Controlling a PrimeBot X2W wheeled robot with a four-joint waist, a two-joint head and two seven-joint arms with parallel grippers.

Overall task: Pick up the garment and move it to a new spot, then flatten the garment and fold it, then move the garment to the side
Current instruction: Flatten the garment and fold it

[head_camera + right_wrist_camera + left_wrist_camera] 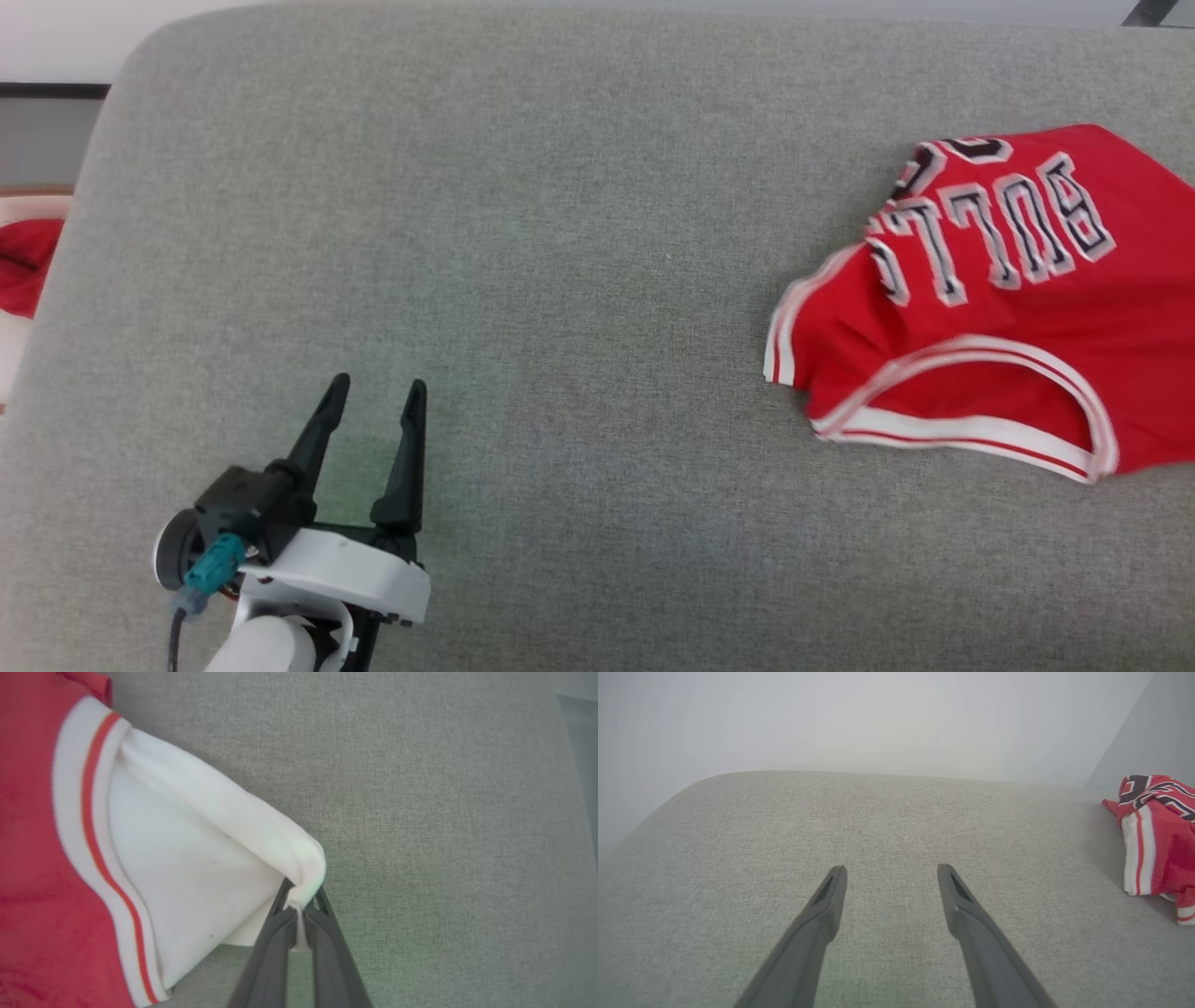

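The garment [990, 317], a red jersey with white-and-red trim and upside-down "BULLS" lettering, lies rumpled at the right of the grey cushion [560, 233]. It also shows at the right edge of the left wrist view, garment [1157, 830]. In the right wrist view my right gripper [301, 896] is shut on the edge of the garment's white inner side, which is drawn up off the cushion. My left gripper [373, 387] stands open at the lower left, far from the garment, with nothing between its fingers [831, 896].
A plain red cloth scrap [23, 266] lies past the cushion's left edge. The cushion's rounded back corner [159, 47] meets a pale wall. Bare grey fabric [579, 392] stretches between my left gripper and the garment.
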